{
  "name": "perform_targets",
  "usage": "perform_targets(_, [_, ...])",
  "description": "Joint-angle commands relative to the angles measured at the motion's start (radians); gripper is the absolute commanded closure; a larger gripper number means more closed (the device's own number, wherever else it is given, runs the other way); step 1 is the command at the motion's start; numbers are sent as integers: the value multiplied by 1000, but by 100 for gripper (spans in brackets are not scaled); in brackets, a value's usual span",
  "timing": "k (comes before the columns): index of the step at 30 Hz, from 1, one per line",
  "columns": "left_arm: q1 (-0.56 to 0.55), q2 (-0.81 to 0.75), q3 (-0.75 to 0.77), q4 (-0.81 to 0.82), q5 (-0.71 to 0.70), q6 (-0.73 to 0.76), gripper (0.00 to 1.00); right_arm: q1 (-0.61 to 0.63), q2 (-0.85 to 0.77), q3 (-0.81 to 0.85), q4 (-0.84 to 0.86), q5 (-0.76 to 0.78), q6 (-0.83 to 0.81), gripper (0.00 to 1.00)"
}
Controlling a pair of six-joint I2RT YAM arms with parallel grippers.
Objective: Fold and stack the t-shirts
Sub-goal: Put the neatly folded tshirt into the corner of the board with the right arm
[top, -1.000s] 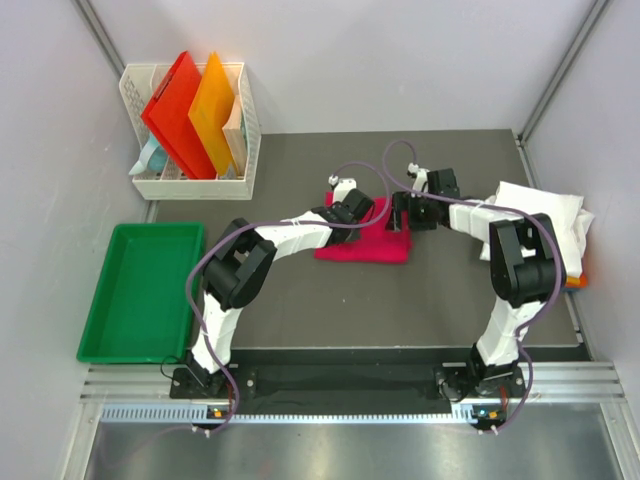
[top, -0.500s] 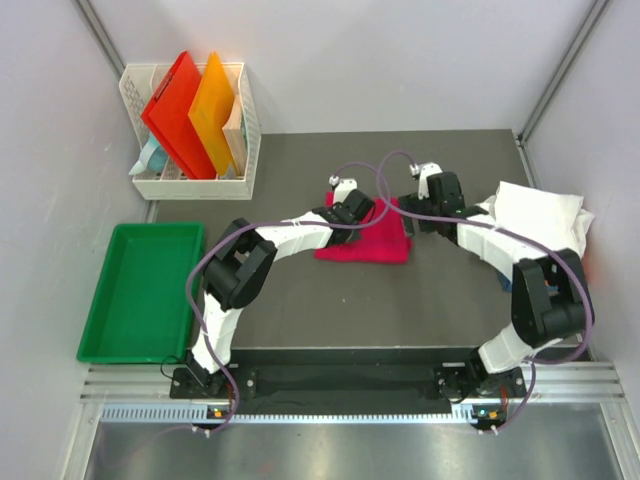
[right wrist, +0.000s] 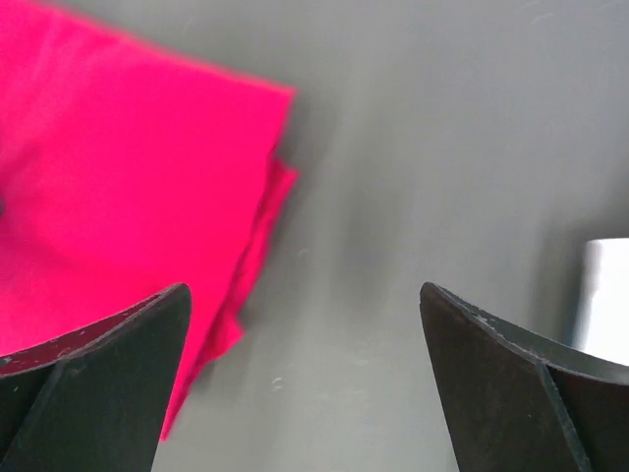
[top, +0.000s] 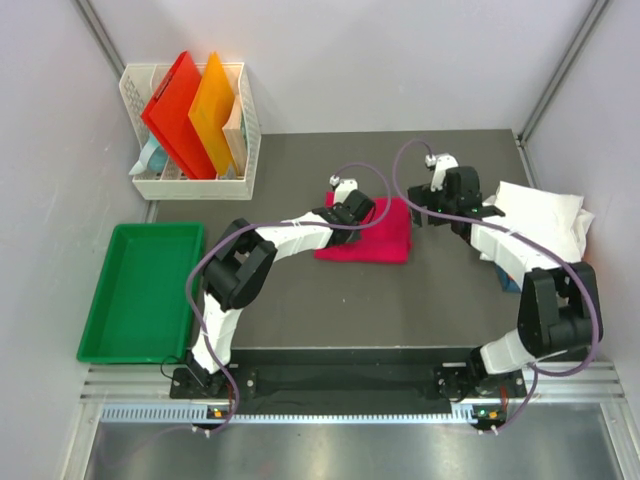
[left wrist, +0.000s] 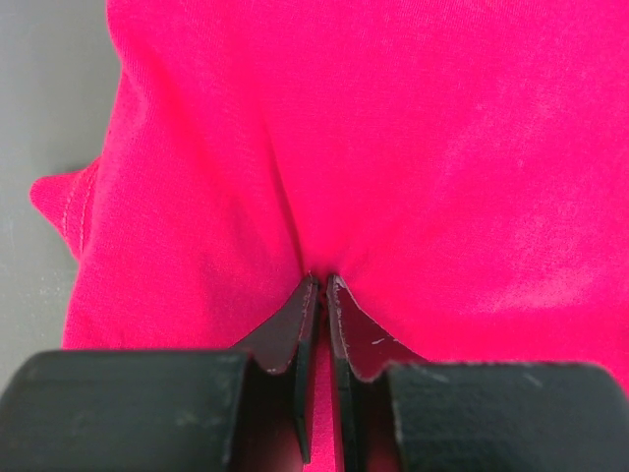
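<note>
From above, the pink t-shirt [top: 368, 240] lies folded mid-frame on the desk [top: 300, 300]; only the left wrist view shows the left fingers [left wrist: 285, 334] pinching its cloth, while the right fingers [right wrist: 98, 393] gape wide beside its corner

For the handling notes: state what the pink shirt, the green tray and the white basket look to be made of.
The pink shirt is soft knit cloth, matte; it puckers into folds and shows a stitched hem. The green tray is probably moulded plastic: smooth, slightly glossy, with a one-piece raised rim. The white basket is likely plastic too, judging by its rigid lattice walls.
</note>
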Motion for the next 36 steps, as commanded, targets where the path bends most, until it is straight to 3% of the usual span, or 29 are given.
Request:
perform_targets(1, [-10, -24, -38, -60, 32, 6, 88, 58, 62, -8, -25, -45, 40, 9])
perform_targets(4, [-10, -23, -37, -59, 35, 6, 88, 73, 128, -7, -9, -21, 85, 21])
perform_targets(14, [-10, -21, -34, -59, 48, 12, 77, 78, 245, 61, -39, -43, 148, 22])
perform_targets(26, [-12, -17, -35, -69, 32, -1, 77, 82, 352, 89, -89, -109, 198, 23])
perform_targets(36, [-12, -11, -32, -71, 29, -7, 77, 98, 355, 95, -147, -95, 218, 42])
